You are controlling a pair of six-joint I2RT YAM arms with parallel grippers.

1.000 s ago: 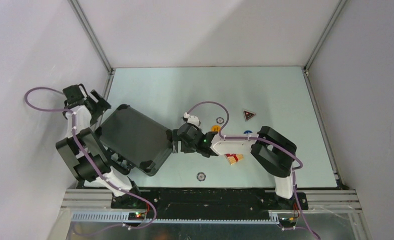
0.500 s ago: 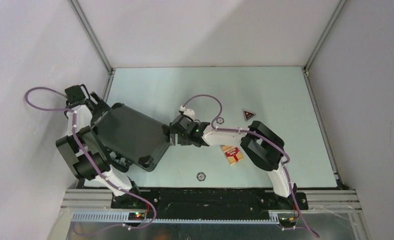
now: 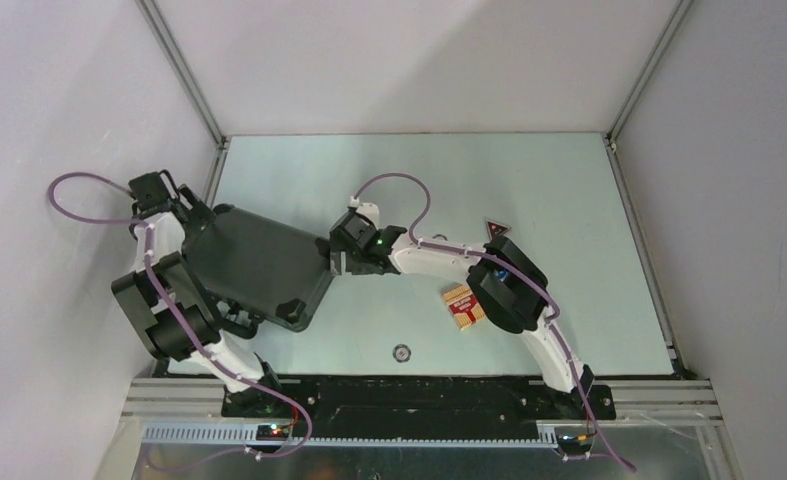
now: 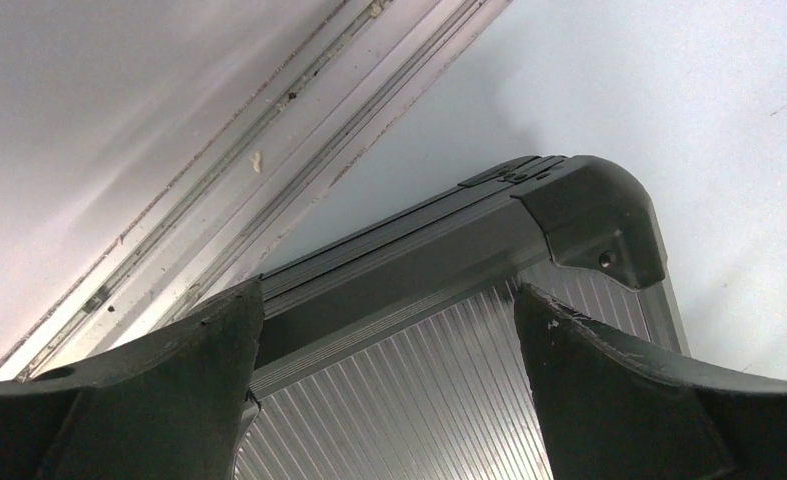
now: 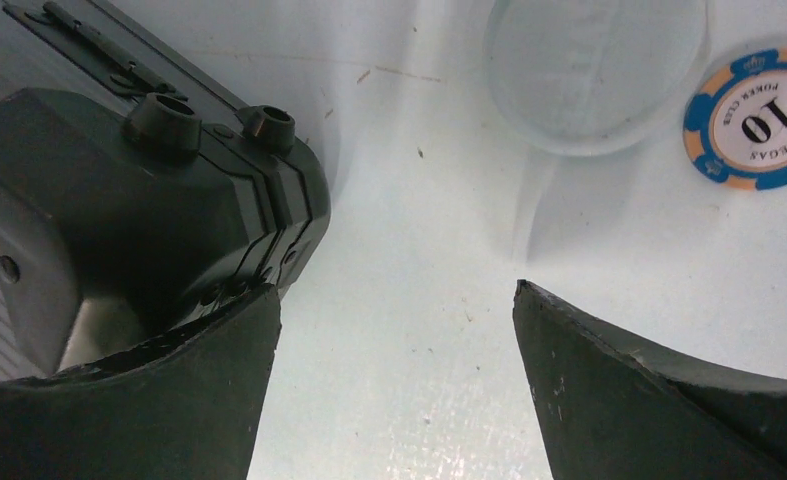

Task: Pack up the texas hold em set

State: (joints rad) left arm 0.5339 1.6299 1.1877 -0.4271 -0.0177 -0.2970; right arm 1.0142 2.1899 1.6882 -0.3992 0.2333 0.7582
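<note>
The black briefcase point(image 3: 259, 265) lies shut and skewed on the left of the table. My left gripper point(image 3: 201, 215) is open at its far-left corner, its jaws wide over the ribbed panel point(image 4: 409, 390) and edge rail. My right gripper point(image 3: 335, 262) is open at the case's right corner point(image 5: 119, 200), with the left finger point(image 5: 169, 400) against that corner and bare table between the jaws point(image 5: 394, 288). A clear round button point(image 5: 597, 75) and an orange-blue chip point(image 5: 759, 118) lie just beyond it. The red-patterned card deck point(image 3: 462, 305) and the dark triangular marker point(image 3: 496, 228) lie loose.
A small dark-rimmed chip point(image 3: 401, 352) sits near the table's front edge. The left wall and its aluminium rail point(image 4: 219, 180) run close behind the case. My right forearm point(image 3: 439, 255) stretches across the middle of the table.
My right gripper has swung left and farther back, staying at the case's right corner, and the case has shifted and turned toward the left wall. The card deck is now uncovered.
</note>
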